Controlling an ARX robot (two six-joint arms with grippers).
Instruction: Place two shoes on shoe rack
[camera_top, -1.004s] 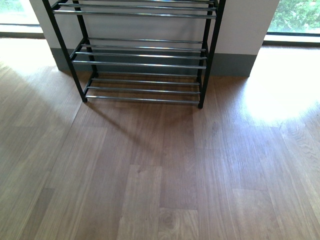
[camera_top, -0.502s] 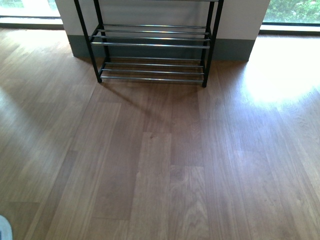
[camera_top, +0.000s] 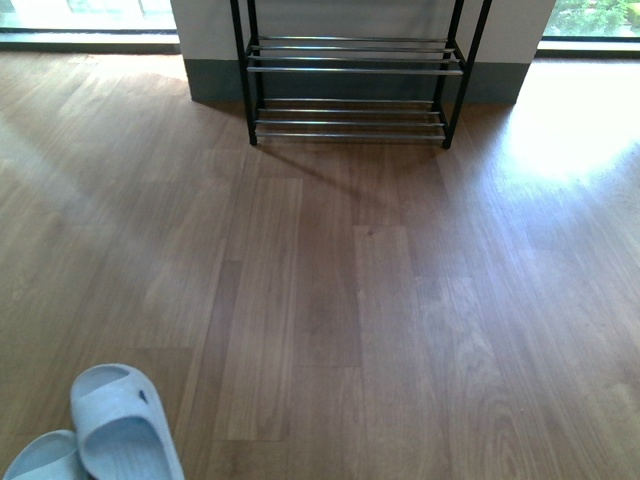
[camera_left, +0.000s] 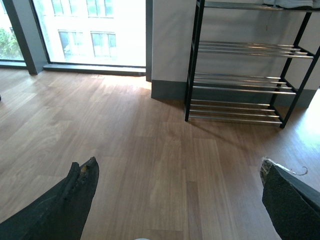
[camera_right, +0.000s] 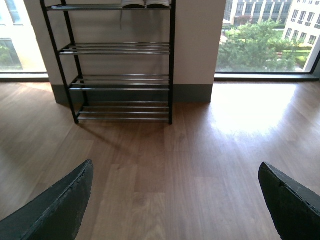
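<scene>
Front view: the shoe rack (camera_top: 352, 70) stands at the far end of the wooden floor (camera_top: 400, 300), backed against a white wall (camera_top: 210, 20) with a grey skirting. Only its two lowest tiers of chrome bars are in frame here.

Near corner, on my left: a pair of pale blue slides (camera_top: 122, 428) lies flat on the floor, side by side and touching, well apart from the rack. The outer slide is cut off by the frame edge.

Left wrist view: the left gripper (camera_left: 176, 164) is spread wide, its two dark fingers at opposite edges of the picture with only bare floor between them. It has hold of nothing.

Right wrist view: the right gripper (camera_right: 175, 165) is likewise spread wide and holds nothing, with floor showing between its fingers. This view takes in more of the rack. On the highest tier in frame, two shoes (camera_right: 146, 3) sit side by side close to one end post. Only their white soles are in frame, with a lace hanging below the bar, so I cannot tell the colour of the uppers. A bright window (camera_right: 265, 40) with trees beyond flanks the wall
</scene>
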